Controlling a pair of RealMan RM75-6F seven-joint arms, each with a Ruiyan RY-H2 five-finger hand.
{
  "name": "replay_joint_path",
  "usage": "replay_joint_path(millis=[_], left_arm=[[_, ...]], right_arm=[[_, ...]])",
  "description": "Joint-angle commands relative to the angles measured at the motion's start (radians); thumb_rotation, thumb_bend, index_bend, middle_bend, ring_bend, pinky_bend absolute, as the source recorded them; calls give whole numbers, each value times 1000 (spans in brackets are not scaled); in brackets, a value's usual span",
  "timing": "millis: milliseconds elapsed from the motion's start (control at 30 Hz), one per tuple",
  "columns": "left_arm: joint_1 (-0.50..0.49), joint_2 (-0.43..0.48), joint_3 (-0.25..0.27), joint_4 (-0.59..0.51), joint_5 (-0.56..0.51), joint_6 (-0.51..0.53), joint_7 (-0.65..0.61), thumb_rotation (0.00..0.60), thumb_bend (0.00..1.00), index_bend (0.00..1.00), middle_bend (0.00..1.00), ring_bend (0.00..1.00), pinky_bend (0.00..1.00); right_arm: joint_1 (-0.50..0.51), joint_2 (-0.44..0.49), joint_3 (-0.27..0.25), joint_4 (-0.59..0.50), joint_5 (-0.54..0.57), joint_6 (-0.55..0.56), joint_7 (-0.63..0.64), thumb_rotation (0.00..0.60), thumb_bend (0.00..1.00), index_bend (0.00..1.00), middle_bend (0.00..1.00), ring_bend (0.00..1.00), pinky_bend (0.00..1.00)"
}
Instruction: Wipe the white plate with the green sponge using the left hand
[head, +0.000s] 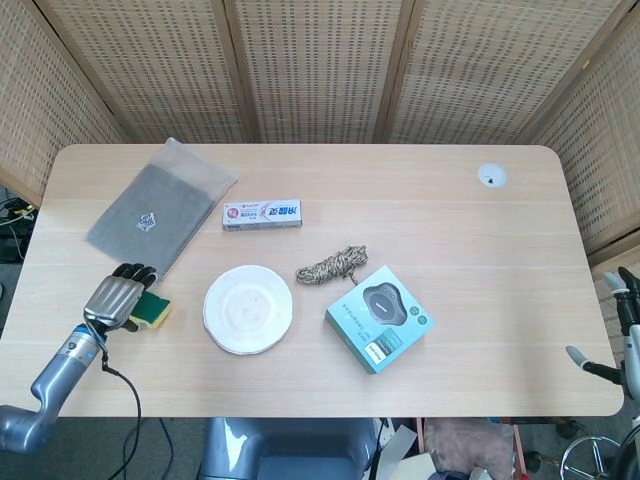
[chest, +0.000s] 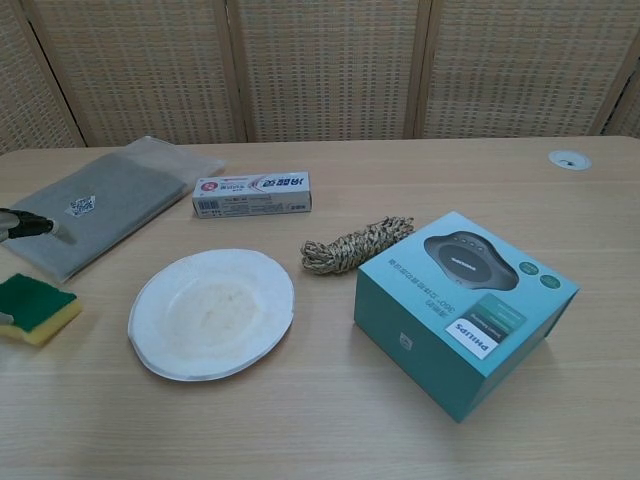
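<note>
Green sponge (chest: 36, 309) flat on worktop (head: 420, 200), left of white plate (head: 248, 309), well apart from it. Left hand (head: 117, 298) over sponge's left edge – whether fingers clamp it or just rest, cannot tell. Plate bare, upright. Beyond plate: toothpaste box (head: 262, 214); right of plate: rope bundle (head: 332, 265), teal box (head: 379, 317); grey pouch (head: 160, 208) at back left. Right hand (head: 620, 340) at frame edge – finger state unclear.

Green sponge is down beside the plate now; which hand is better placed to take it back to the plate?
Left. The left hand is right at the green sponge, just left of the white plate. The right hand sits off the table's far right edge.
</note>
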Motion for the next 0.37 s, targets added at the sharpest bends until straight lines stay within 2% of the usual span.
replay_joint_path(millis=[33, 133, 200, 367], left_arm=[[54, 58, -41, -113, -22, 124, 35, 600, 0, 0, 0, 0, 0], [114, 114, -71, -221, -67, 255, 143, 600, 0, 0, 0, 0, 0], [162, 145, -87, -306, -80, 348, 157, 600, 0, 0, 0, 0, 0], [254, 193, -80, -420, -65, 496, 182, 600, 0, 0, 0, 0, 0]], right_arm=[[-2, 2, 1, 0, 0, 2, 5, 600, 0, 50, 0, 0, 0], [-3, 5, 2, 1, 0, 6, 12, 600, 0, 50, 0, 0, 0], [-5, 6, 3, 1, -1, 9, 17, 600, 0, 50, 0, 0, 0], [-7, 5, 4, 6, -5, 16, 24, 600, 0, 50, 0, 0, 0]])
